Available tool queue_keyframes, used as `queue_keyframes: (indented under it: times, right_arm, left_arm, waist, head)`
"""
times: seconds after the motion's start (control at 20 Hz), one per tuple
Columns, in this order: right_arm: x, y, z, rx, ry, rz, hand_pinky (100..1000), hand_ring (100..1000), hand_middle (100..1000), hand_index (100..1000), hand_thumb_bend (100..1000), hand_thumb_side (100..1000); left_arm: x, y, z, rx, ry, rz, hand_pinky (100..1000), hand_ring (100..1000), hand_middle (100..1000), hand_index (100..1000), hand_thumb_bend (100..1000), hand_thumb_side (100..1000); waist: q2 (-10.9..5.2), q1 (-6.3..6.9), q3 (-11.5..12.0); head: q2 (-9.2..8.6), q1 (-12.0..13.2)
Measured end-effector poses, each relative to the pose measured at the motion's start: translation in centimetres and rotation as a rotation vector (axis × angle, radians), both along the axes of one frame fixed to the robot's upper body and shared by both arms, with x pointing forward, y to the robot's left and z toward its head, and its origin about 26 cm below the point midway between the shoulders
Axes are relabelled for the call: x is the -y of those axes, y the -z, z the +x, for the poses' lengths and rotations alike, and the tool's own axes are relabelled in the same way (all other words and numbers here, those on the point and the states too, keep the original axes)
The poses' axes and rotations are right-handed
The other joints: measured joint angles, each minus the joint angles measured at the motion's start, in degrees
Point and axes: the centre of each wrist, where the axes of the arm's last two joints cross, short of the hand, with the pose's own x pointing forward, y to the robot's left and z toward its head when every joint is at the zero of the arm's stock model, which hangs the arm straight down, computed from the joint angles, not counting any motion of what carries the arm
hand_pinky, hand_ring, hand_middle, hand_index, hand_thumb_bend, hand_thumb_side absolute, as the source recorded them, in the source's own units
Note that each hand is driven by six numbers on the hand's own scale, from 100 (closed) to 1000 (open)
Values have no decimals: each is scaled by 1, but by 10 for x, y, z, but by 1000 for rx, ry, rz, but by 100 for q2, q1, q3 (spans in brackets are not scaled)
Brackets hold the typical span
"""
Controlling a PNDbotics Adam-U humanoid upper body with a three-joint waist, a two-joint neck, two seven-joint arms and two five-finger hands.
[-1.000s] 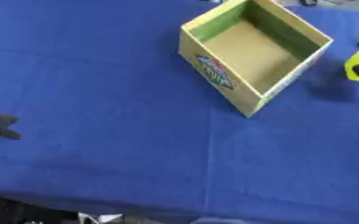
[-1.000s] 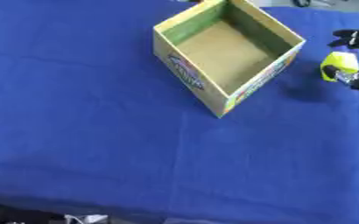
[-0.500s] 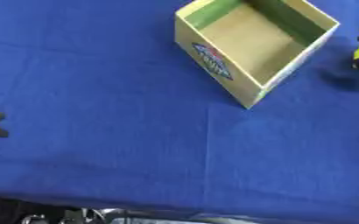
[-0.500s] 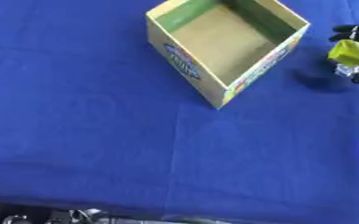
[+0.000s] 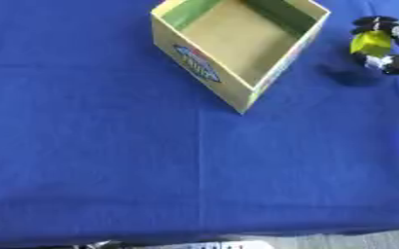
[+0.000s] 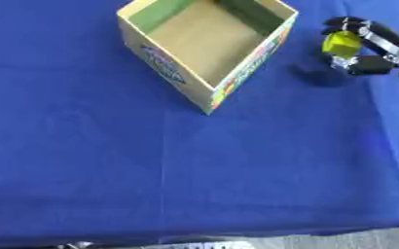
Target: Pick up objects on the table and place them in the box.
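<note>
Blue tabletop [image 6: 152, 185]: right hand [image 6: 369, 48] grips a yellow object [image 6: 341, 43] just right of the open box [image 6: 205, 46].

Box [image 5: 237, 44] far corner cut off by top edge of picture. Right hand [image 6: 365, 46] partly cut off at right edge; arm mostly out of view. Small yellow thing [image 6: 341, 43] in its fingers blurry, fingers cover part, can't tell what. Table [image 5: 152, 170] near edge: pale bits, too blurry.
</note>
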Motion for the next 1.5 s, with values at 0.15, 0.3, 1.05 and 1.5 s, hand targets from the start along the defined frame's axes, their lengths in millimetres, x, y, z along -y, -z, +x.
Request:
queue_keyframes:
  times: [0.15, 0.3, 1.05, 1.5]
  right_arm:
    - [1, -2, 0, 6, 3, 8, 747, 962, 885, 832, 331, 656]
    - [1, -3, -1, 12, 6, 20, 691, 926, 870, 817, 311, 632]
    - [2, -2, -1, 75, 25, 215, 107, 440, 616, 502, 160, 302]
    - [1, 4, -1, 206, 97, 391, 100, 351, 476, 337, 173, 222]
  left_arm:
    - [0, 0, 0, -1, 1, 0, 549, 688, 517, 635, 242, 964]
    - [0, 0, 0, -1, 3, 1, 549, 688, 517, 635, 242, 964]
    - [0, 0, 0, -1, 7, 2, 548, 689, 516, 634, 244, 967]
    - [0, 1, 0, -4, 8, -1, 547, 689, 516, 634, 245, 966]
  waist:
    - [6, 19, -14]
    - [6, 35, -28]
    - [52, 45, -104]
    - [57, 39, -218]
  head:
    - [0, -10]
    - [-1, -10]
    - [-3, 58]
    - [0, 106]
